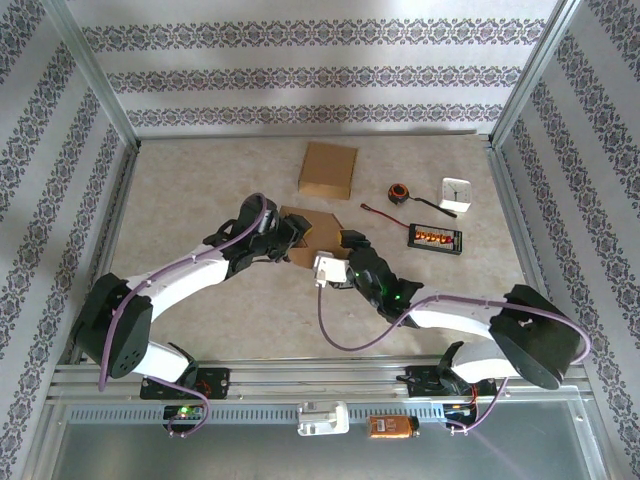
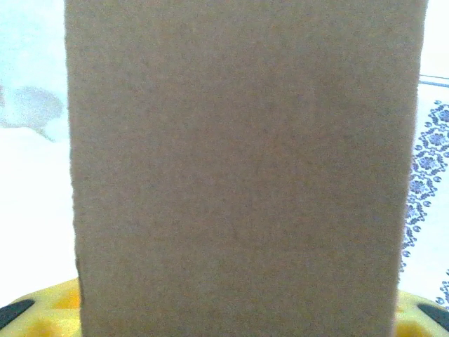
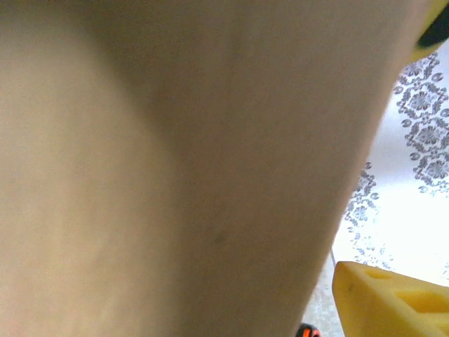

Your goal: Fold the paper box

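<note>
While bare table [image 1: 185, 190] lies open on the left, the left gripper [image 1: 286, 238] clamps the paper box [image 1: 312, 233] by its left edge at mid-table. The right gripper [image 1: 345, 245] meets the box's right edge, and its jaws are still wide open. A clock [image 1: 456, 193] stands far right.

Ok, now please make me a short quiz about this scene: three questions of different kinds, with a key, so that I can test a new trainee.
1. True or false: in the top view, the white clock stands to the left of the folded brown box.
2. Which thing do the left gripper and the right gripper meet at? A) the paper box in the middle of the table; B) a red mug; C) a blue towel.
3. How many brown cardboard things are on the table in the top view?
Key: 1 false, the clock is to the right of it; 2 A; 3 two.
</note>
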